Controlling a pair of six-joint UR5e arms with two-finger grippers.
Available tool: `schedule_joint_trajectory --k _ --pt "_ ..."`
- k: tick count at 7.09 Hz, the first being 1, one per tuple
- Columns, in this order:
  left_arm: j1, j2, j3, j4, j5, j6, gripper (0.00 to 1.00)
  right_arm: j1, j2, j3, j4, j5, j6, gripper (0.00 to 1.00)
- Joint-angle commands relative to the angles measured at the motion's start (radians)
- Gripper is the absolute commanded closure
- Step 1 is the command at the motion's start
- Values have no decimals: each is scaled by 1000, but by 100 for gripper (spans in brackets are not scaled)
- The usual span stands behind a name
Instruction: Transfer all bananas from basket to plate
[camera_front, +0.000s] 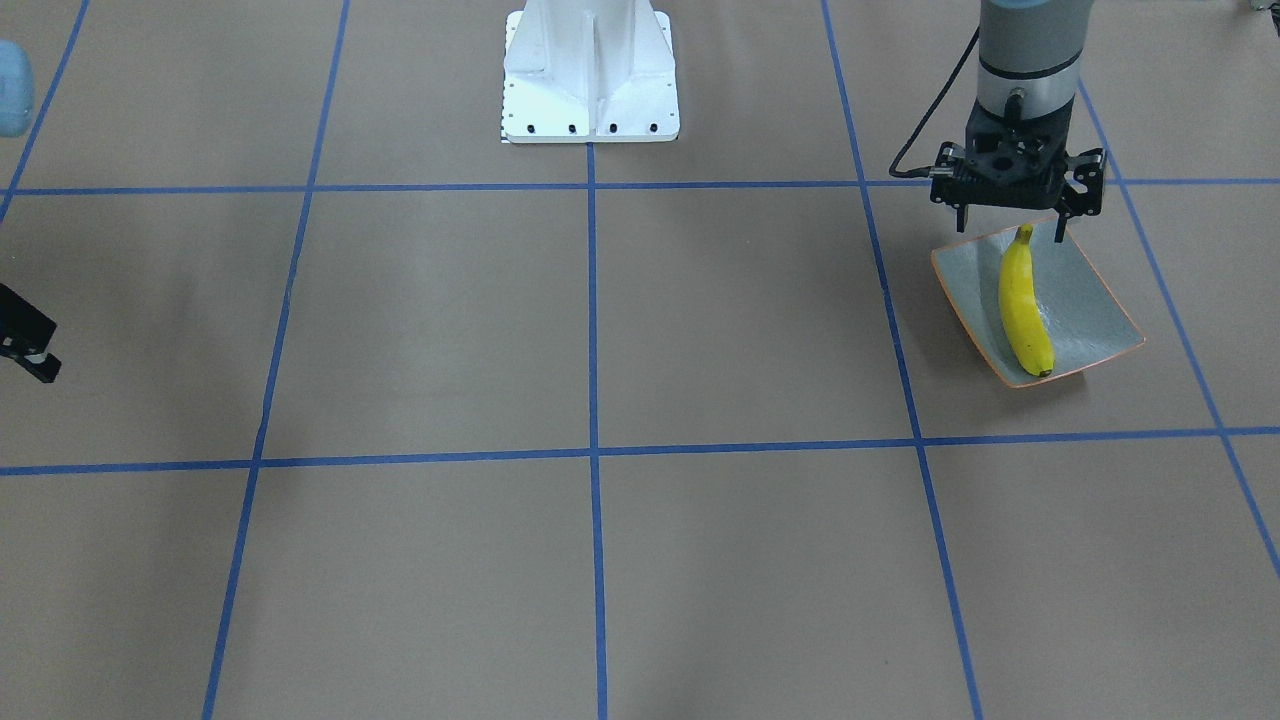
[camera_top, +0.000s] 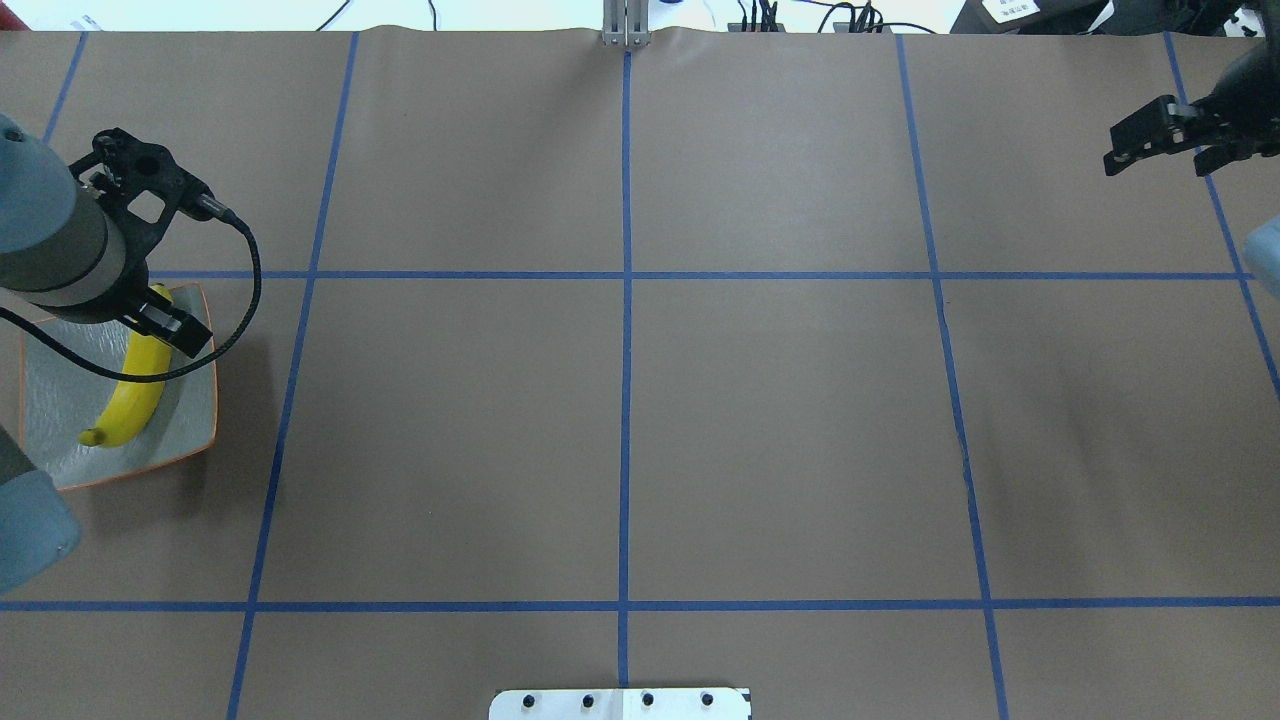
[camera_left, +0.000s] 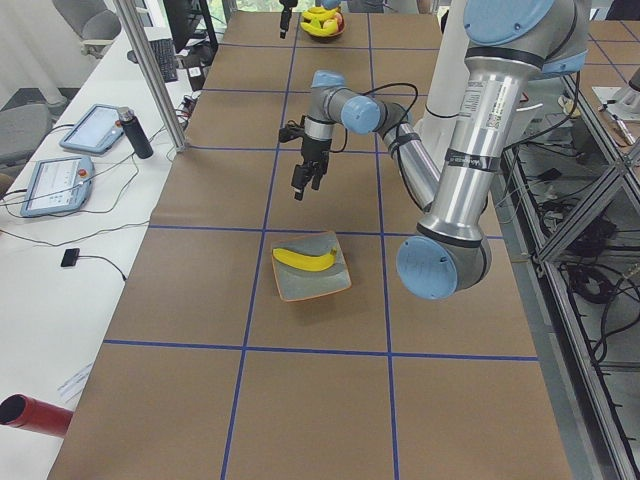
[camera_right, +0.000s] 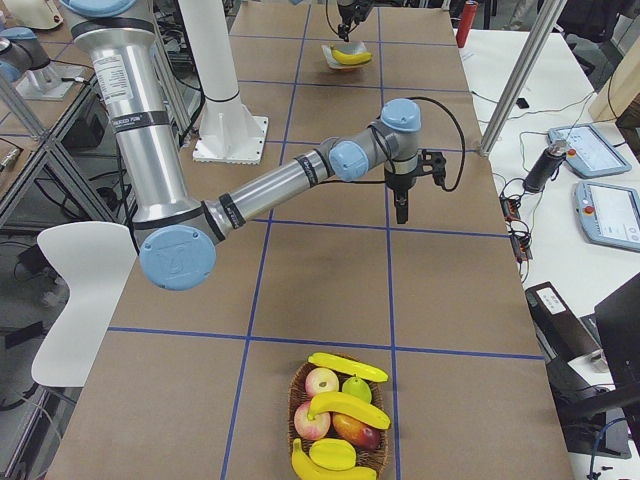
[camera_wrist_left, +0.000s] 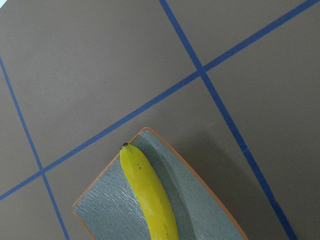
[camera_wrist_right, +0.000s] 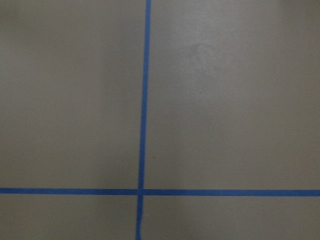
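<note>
Bananas: one bright yellow, curved banana with a dark tip (camera_front: 1025, 305) lies diagonally in the plate. Three more yellow bananas (camera_right: 350, 408) sit in the basket and, by my reading, have yet to be moved.
Plate: a small squarish grey-green glossy plate with an orange-brown rim (camera_front: 1100, 300). It sits at the 9 o'clock edge of the brown paper-covered table with blue tape lines (camera_top: 780, 430) in the overhead view.
Basket: a round brown wicker basket (camera_right: 380, 452) at the table's opposite end, at 6 o'clock in the right-side view and well apart from the plate. Red-and-yellow apples (camera_right: 320, 382) lie among the fruit.
Left pincer: the black two-finger left pincer (camera_front: 1010, 222) has its jaws apart and holds nothing. It hangs above the plate, clear of the banana.
Right pincer: the black right pincer (camera_top: 1160, 135) is near 2 o'clock in the overhead view, over bare table. Its jaws are apart.
Risk, crowding: the one banana already spans the plate corner to corner. Later ones will likely have to stack, and on glossy upcurved sides they may roll over the rim.
Risk, release: a banana let go from high up could bounce, knock the resting one or shove the plate.
Risk, pick: the top banana rests across the basket's rim. A glancing grip could tip it onto the table or drag apples out.
Risk, carry: the route is long, so a banana held off-centre may swing or slip.
</note>
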Motion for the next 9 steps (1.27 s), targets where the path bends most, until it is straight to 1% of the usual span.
schedule_joint_trajectory --k 1,2,3,6,7,8,9 --pt "0 -25 37 -3 -1 -9 0 118 -43 -105 -20 -18 -268 0" --pt "2 -29 39 -4 -1 -13 0 158 -56 -178 -10 -18 -374 0" --pt "5 -32 46 -7 -2 -35 0 162 -71 -215 -10 -21 -434 0" --pt "7 -33 78 -52 -2 -50 0 159 -102 -272 -19 -28 -484 0" --pt "8 -34 85 -52 -4 -56 0 157 -88 -317 -16 -70 -510 0" --pt "8 -40 86 -52 -23 -58 0 154 -62 -388 -2 -84 -565 0" --pt "8 -42 86 -52 -25 -58 0 154 -50 -419 16 -86 -580 0"
